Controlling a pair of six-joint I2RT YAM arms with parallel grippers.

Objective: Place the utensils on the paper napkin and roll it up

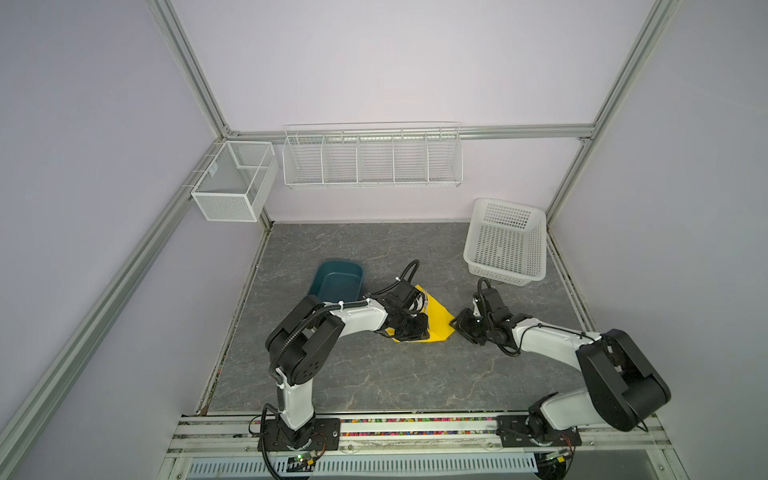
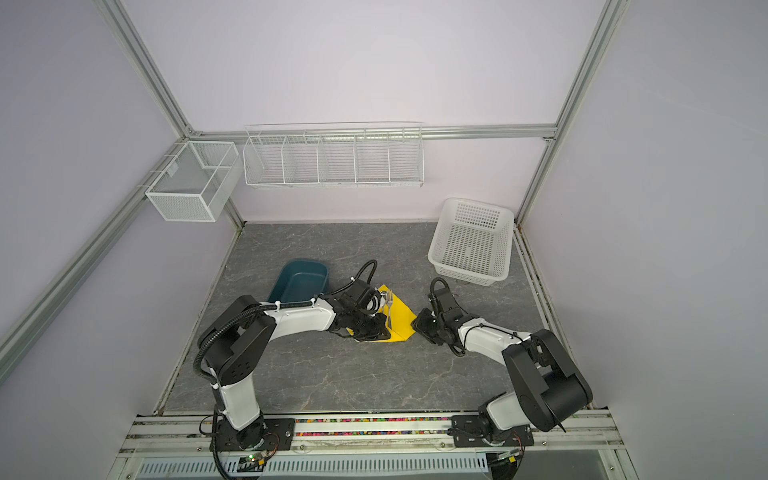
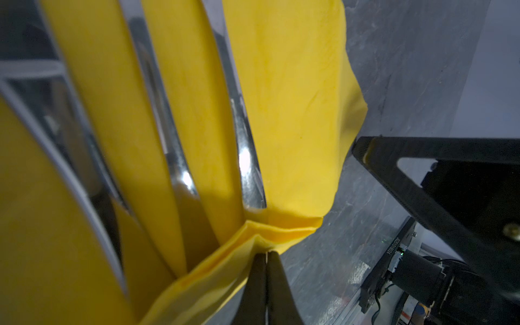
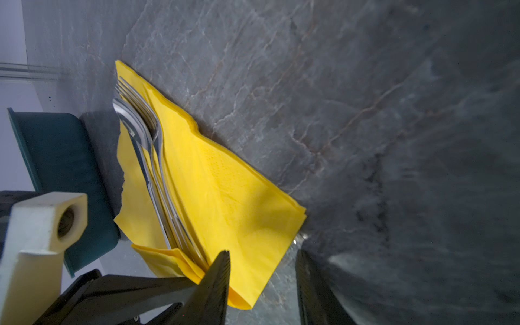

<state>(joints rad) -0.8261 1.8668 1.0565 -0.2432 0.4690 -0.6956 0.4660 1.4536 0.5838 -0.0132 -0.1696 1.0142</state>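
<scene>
The yellow paper napkin (image 1: 438, 316) (image 2: 401, 319) lies on the grey table, with its near edge folded up. The utensils (image 4: 152, 146) (image 3: 174, 157) lie together on it, fork tines pointing away; the arm hides part of them in both top views. My left gripper (image 3: 266, 253) (image 1: 409, 332) is shut on the napkin's (image 3: 295, 98) folded edge, right by the handle ends. My right gripper (image 4: 263, 253) (image 1: 459, 325) is open just right of the napkin (image 4: 225, 197). The napkin's corner shows between its fingers and is not gripped.
A teal tub (image 1: 336, 280) (image 4: 62, 157) stands just left of the napkin, behind my left arm. A white plastic basket (image 1: 505, 243) stands at the back right. A wire rack (image 1: 372, 156) hangs on the back wall and a mesh box (image 1: 232, 180) on the left wall.
</scene>
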